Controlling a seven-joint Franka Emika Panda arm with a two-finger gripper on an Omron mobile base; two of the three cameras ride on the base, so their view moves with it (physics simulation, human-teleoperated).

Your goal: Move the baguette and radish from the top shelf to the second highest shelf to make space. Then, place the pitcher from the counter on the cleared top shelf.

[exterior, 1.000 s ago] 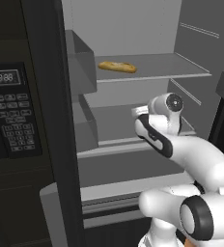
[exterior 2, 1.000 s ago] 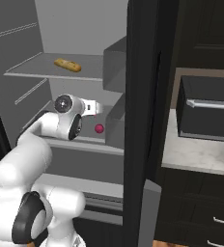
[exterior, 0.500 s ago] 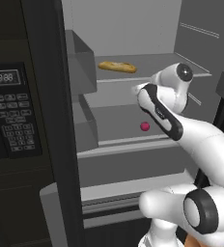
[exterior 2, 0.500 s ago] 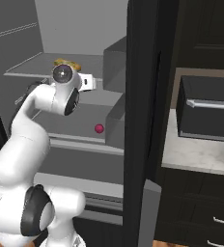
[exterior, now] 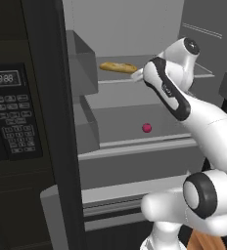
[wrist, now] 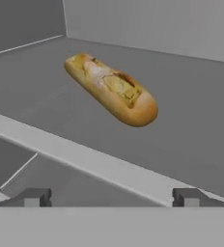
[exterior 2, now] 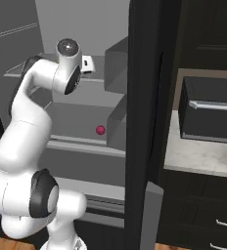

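Note:
The golden-brown baguette (exterior: 118, 67) (wrist: 111, 89) lies on the pale top shelf (exterior: 116, 80) (wrist: 85, 159) of the open fridge. My gripper (exterior: 136, 75) (exterior 2: 88, 63) (wrist: 110, 198) hovers open at that shelf's front edge. It is just short of the loaf's near end, with nothing between its fingertips (wrist: 33, 197). The magenta radish (exterior: 147, 128) (exterior 2: 100, 130) rests on the second highest shelf (exterior: 135, 144) (exterior 2: 71, 141) below, apart from the arm. The speckled counter (exterior 2: 198, 156) lies right of the fridge. The pitcher is out of view.
Grey bins (exterior: 81, 63) (exterior 2: 116, 124) line the inside of the fridge door. A dark microwave panel (exterior: 8, 97) stands left of the fridge. A black appliance (exterior 2: 208, 112) sits on the counter. The fridge door (exterior: 208, 29) stands open.
The arm has lifted from the second highest shelf up to the top shelf and reached toward the baguette. The radish stays where it lay. The jaws have stayed wide.

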